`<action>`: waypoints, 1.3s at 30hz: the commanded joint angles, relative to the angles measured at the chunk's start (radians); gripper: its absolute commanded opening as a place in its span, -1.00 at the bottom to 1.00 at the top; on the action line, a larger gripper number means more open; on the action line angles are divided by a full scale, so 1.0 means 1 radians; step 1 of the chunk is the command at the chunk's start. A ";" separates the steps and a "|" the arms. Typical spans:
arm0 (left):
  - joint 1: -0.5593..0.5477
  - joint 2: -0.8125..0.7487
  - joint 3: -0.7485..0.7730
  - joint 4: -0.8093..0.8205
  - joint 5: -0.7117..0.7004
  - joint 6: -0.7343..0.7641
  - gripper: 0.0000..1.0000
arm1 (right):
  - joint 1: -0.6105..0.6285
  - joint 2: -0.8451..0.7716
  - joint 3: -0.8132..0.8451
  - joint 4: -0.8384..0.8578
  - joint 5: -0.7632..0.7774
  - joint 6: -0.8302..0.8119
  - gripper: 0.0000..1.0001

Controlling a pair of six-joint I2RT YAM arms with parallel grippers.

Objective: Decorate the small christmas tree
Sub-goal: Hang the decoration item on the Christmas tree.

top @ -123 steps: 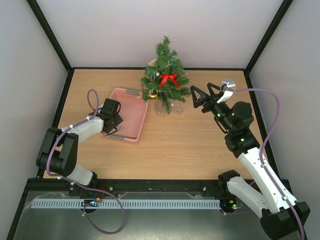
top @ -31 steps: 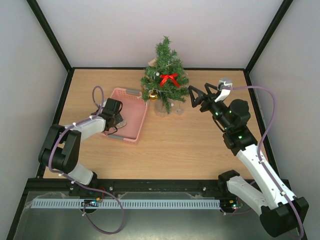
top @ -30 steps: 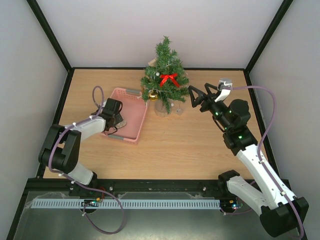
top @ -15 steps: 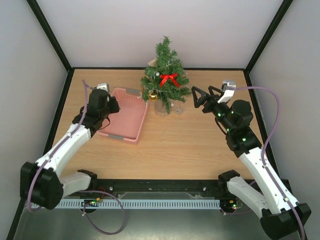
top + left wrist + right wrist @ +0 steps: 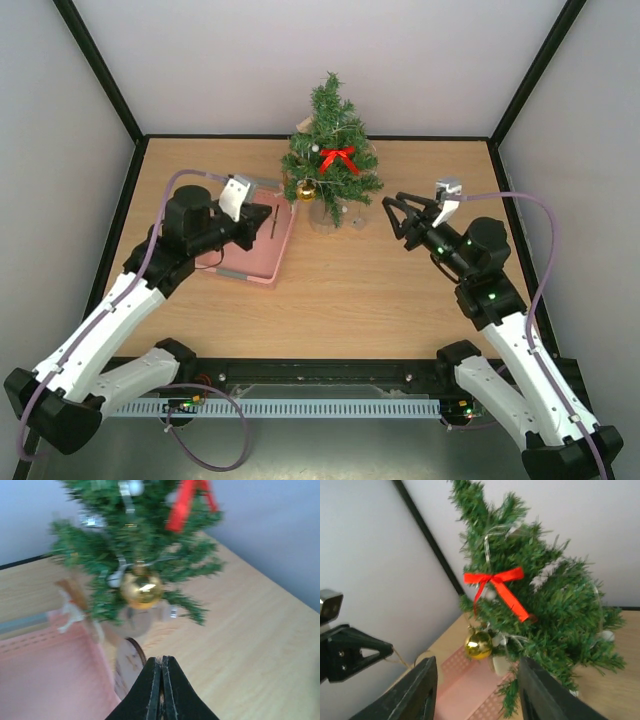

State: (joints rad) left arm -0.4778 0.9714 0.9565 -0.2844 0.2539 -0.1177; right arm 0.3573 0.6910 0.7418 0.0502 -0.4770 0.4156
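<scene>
The small christmas tree (image 5: 330, 150) stands at the back centre, with a red bow (image 5: 340, 157) and a gold ball (image 5: 306, 190) on it. My left gripper (image 5: 266, 214) hovers over the pink basket's right side, just left of the tree. It is shut on the twine of a flat wooden disc ornament (image 5: 127, 666), which dangles below the jaws (image 5: 162, 662). The tree (image 5: 135, 545) fills the left wrist view ahead. My right gripper (image 5: 398, 209) is right of the tree, open, with nothing between its fingers (image 5: 477, 670); it faces the tree (image 5: 535, 610) and the gold ball (image 5: 478, 645).
The pink basket (image 5: 240, 264) lies left of the tree on the wooden table (image 5: 350, 290). Black frame posts and pale walls close in the table on three sides. The tree's pale pot (image 5: 322, 215) sits between the basket and my right gripper.
My left arm has risen out of the basket and swung right toward the tree with the wooden ornament. My right gripper has dropped slightly and its jaws have narrowed.
</scene>
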 commanded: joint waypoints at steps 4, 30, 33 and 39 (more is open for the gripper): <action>-0.067 -0.057 0.023 0.024 0.300 0.048 -0.96 | 0.053 -0.004 -0.038 0.037 -0.225 -0.042 -0.41; -0.240 0.075 0.056 0.119 0.442 0.067 -0.96 | 0.377 0.166 -0.039 0.179 -0.312 -0.239 -0.42; -0.244 0.084 0.064 0.122 0.400 0.050 -0.96 | 0.388 0.170 -0.041 0.159 -0.276 -0.250 -0.42; -0.245 0.079 0.049 0.202 0.292 -0.061 -0.96 | 0.396 0.131 -0.073 0.140 -0.110 -0.242 -0.09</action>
State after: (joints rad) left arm -0.7181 1.0531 0.9886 -0.1616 0.6182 -0.1040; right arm 0.7422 0.8536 0.6949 0.1688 -0.6979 0.1783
